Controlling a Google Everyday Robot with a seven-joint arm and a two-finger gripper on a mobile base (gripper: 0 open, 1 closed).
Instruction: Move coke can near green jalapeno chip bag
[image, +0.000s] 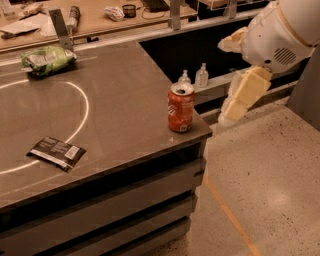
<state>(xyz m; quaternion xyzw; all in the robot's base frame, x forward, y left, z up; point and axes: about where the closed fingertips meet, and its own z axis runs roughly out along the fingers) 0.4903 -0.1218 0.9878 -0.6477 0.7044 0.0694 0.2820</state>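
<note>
The coke can (180, 107), red-orange with a silver top, stands upright near the front right corner of the grey table (125, 125). The green jalapeno chip bag (47, 59) lies at the table's far left, well away from the can. My gripper (223, 83) hangs off the table's right side, to the right of the can and higher than it. It is open and empty, with its cream fingers (242, 95) spread apart and not touching the can.
A flat black packet with a white label (56, 152) lies at the front left. A white arc is painted on the tabletop. Two clear pump bottles (201, 76) stand on a lower ledge behind the can. A cluttered bench runs along the back.
</note>
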